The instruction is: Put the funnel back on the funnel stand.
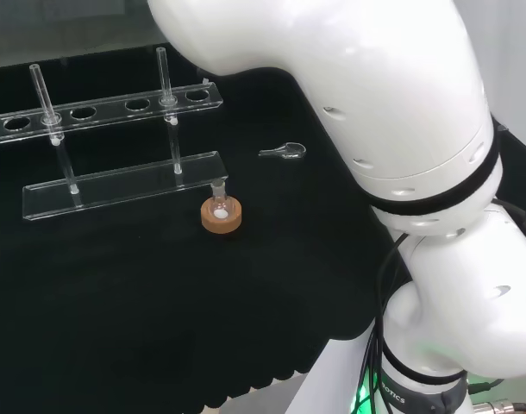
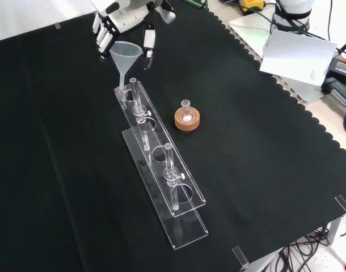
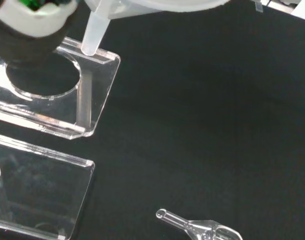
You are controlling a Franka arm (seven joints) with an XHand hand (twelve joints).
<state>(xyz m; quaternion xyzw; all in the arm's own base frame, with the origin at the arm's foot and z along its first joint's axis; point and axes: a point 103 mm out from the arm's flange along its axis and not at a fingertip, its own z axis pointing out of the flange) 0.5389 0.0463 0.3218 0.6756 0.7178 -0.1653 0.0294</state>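
Nearest in the front view stands the funnel stand (image 2: pixel 161 175), with a small flask on a cork ring (image 2: pixel 187 118) just beside it. At the stand's far end, my hand (image 2: pixel 125 20) pinches the funnel (image 2: pixel 125 59) between curled fingers (image 2: pixel 148 42), its spout tip over the end hole's edge.

Hand (image 2: pixel 123 20) grips funnel (image 2: pixel 126 56), spout above stand (image 2: pixel 161 170) end.

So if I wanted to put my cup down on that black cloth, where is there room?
Plenty. In the front view the cloth left of the clear funnel stand is bare, and so is the stretch right of the small flask on its cork ring out to the scalloped edge. It is crowded at the stand's far end, where the hand holds the funnel.
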